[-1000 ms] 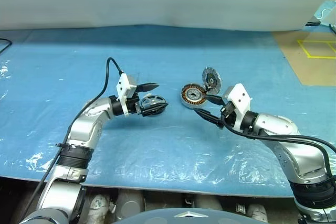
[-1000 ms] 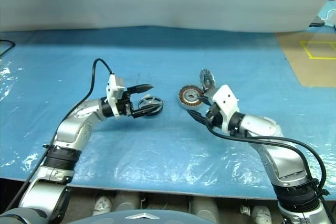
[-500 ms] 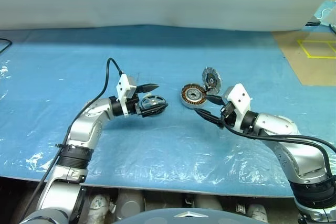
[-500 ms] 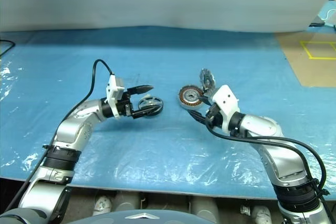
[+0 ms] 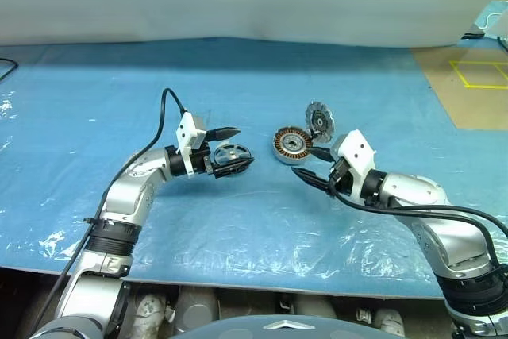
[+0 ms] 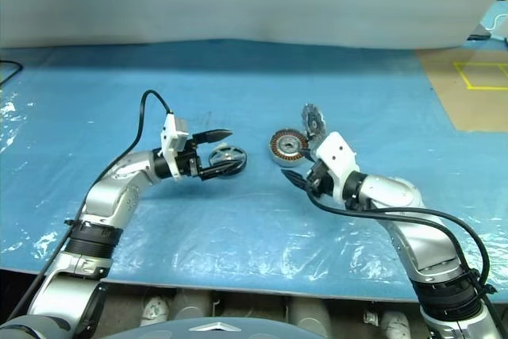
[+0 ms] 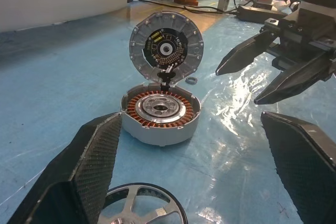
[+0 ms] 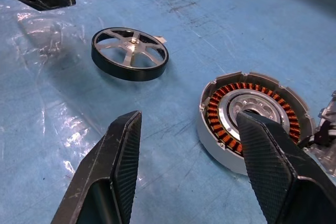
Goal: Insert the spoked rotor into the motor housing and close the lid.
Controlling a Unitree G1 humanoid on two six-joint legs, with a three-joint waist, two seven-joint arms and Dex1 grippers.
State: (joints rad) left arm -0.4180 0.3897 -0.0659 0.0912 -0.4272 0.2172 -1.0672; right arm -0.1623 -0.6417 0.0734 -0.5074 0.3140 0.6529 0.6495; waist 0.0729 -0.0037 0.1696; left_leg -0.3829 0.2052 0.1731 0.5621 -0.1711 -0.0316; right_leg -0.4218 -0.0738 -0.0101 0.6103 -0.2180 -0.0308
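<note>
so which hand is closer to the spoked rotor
Left. The left hand is open above the spoked rotor, which lies on the blue sheet. The right hand is open beside the motor housing, apart from the rotor.

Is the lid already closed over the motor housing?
No, in the left wrist view the lid stands upright at the back edge of the motor housing, whose copper windings are uncovered.

spoked rotor (image 5: 228, 154) left of motor housing (image 5: 291, 145), lid (image 5: 320, 121) upright behind
</note>
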